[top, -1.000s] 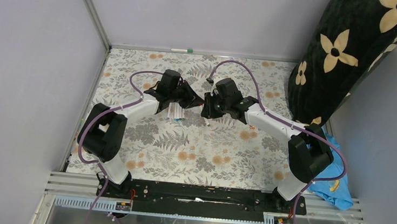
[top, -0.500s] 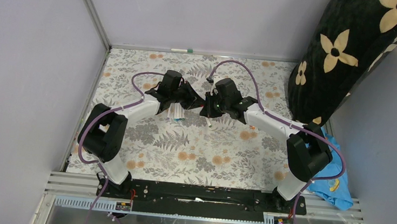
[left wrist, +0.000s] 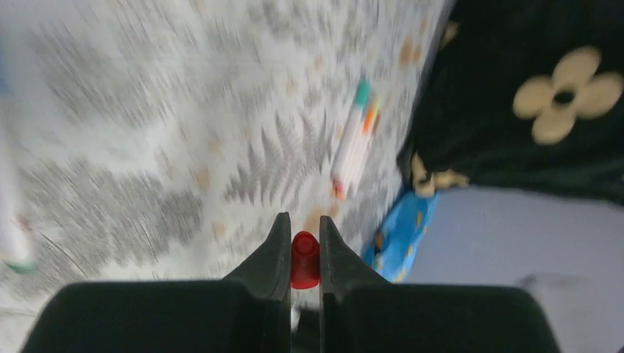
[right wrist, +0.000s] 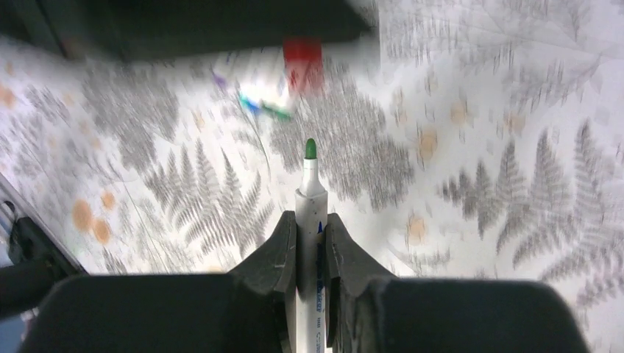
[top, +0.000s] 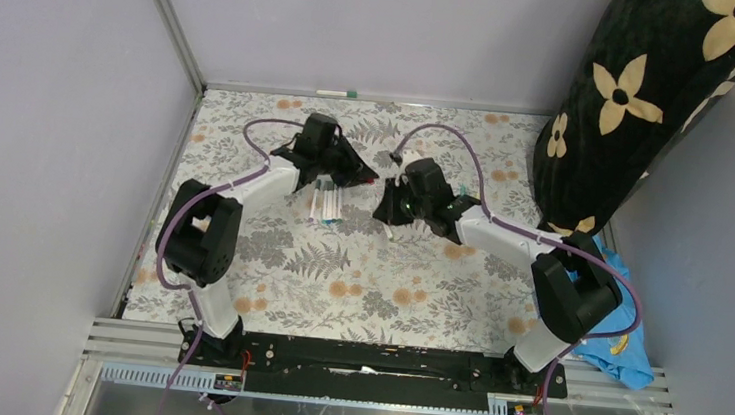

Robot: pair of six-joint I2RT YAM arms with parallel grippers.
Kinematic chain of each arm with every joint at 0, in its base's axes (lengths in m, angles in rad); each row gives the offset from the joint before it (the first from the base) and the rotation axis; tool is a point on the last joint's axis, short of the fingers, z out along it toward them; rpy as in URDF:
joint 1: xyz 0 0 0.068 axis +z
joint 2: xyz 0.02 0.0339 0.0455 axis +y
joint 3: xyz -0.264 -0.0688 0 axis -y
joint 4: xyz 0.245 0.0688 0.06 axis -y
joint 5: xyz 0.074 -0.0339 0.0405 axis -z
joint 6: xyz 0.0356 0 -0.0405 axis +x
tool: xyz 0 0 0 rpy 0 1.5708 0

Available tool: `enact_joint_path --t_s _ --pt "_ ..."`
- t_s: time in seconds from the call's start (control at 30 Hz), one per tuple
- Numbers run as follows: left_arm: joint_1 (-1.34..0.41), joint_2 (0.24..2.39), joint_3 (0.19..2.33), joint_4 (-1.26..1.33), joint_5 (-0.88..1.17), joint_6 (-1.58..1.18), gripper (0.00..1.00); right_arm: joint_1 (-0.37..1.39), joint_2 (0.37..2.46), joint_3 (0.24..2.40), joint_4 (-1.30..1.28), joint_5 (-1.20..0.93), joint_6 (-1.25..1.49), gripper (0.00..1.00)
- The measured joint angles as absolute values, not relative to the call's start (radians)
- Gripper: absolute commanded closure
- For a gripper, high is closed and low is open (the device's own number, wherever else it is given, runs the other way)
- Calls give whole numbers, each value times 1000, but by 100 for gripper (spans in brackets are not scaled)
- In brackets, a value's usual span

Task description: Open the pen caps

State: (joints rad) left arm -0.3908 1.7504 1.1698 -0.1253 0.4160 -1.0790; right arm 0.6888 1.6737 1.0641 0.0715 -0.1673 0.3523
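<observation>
From overhead, the fern-printed desk (top: pixel 386 290) fills the middle, with a black flowered cushion (top: pixel 644 101) at its 2 o'clock corner and a blue cloth (top: pixel 623 335) at 4 o'clock. Both arms reach inward and nearly meet. This view alone shows a bundle of white pens (top: pixel 326 204) lying at about 8 o'clock from the left pincer (top: pixel 364 178), the right pincer (top: pixel 383 212) at about 5 o'clock from it, close but apart, and one lone pen (top: pixel 336 93) at the desk's 12 o'clock edge. What each pincer holds is too small to read there; the wrist cameras supply it. The left wrist view shows the left pincer closed almost fully on a red cap (left wrist: pixel 305 259), which sits upright between the fingertips, its rounded end just past them. Two loose pens (left wrist: pixel 355 143) with teal and orange caps lie at 1 o'clock beyond. The right wrist view shows the right pincer clamped on a white pen (right wrist: pixel 310 198), whose barrel runs toward 12 o'clock and ends in a bare green nib (right wrist: pixel 310 149). The red cap appears blurred at 12 o'clock, well clear of the nib.
</observation>
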Motion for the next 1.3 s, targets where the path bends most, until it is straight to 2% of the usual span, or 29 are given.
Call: enact_joint_path --t_s 0.27,0.43,0.57,0.83,1.3 --pt "-193 1865 1324 -118 279 -1020 100 698 1629 947 -67 -178 365 100" --pt "-192 1934 1431 -245 224 -880 100 698 1642 981 -101 -147 363 100" --pt "-205 1958 1506 -377 112 -735 100 698 1693 1088 -131 -65 358 100" --pt "-207 1948 1444 -552 -139 -596 100 659 1757 1158 -149 115 359 100" --pt "-206 1929 1306 -633 -286 -565 98 540 1954 1254 -168 208 360 98"
